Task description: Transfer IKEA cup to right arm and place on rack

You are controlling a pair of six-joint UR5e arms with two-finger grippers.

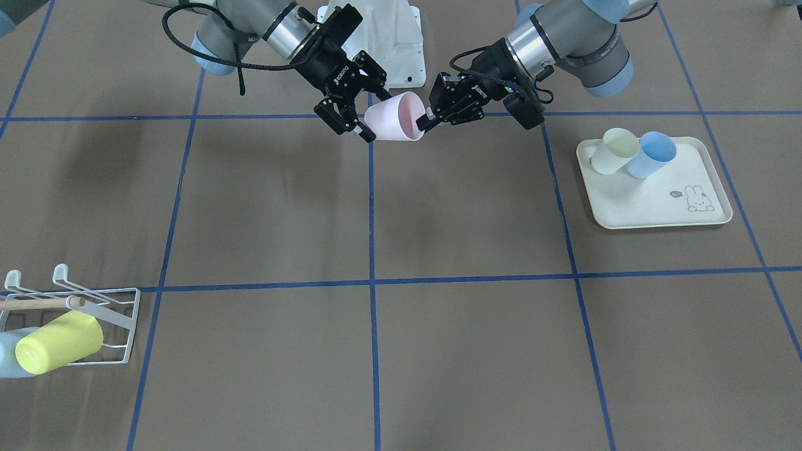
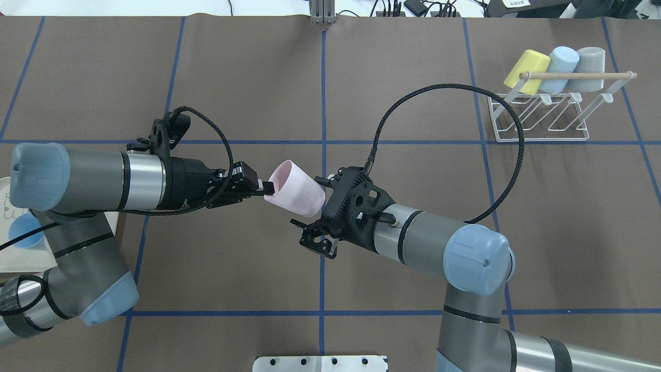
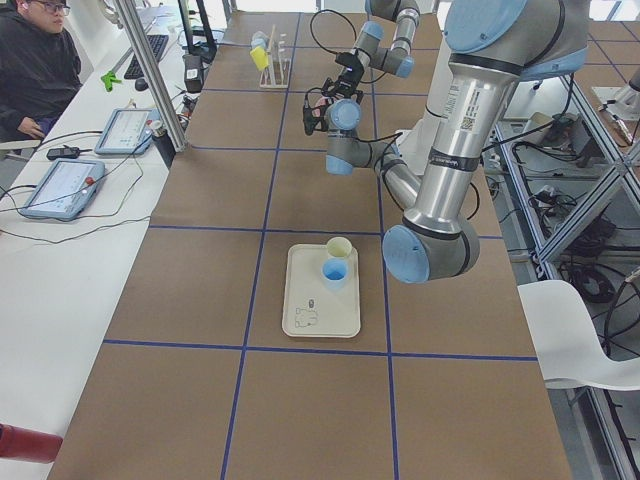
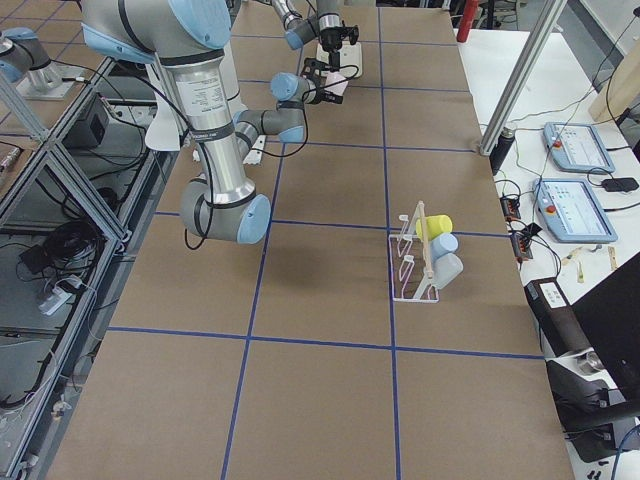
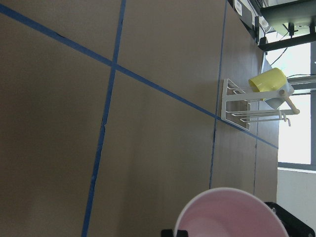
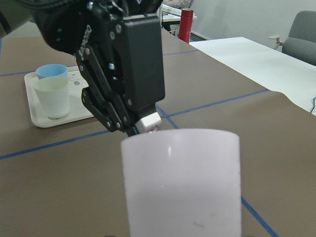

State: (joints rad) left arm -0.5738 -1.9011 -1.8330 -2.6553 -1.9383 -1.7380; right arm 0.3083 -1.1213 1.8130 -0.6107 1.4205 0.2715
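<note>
Jaws of the left gripper [image 2: 267,187] pinch the rim of the pink cup [image 2: 295,196] (one finger inside it), holding it tilted above the middle of the counter [image 2: 413,77]. The right gripper [image 2: 320,214] has its jaws spread wide about the cup's base. The rack [image 2: 542,111] stands well apart, on the robot's right.

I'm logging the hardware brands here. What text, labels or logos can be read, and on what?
"ROBOTIQ": white lettering on the body of the left gripper.
"ROBOTIQ": the same on the right gripper.
Small mark beside the rabbit drawing on the tray: too small to read.
Sticker on the left arm: too small to read.
</note>
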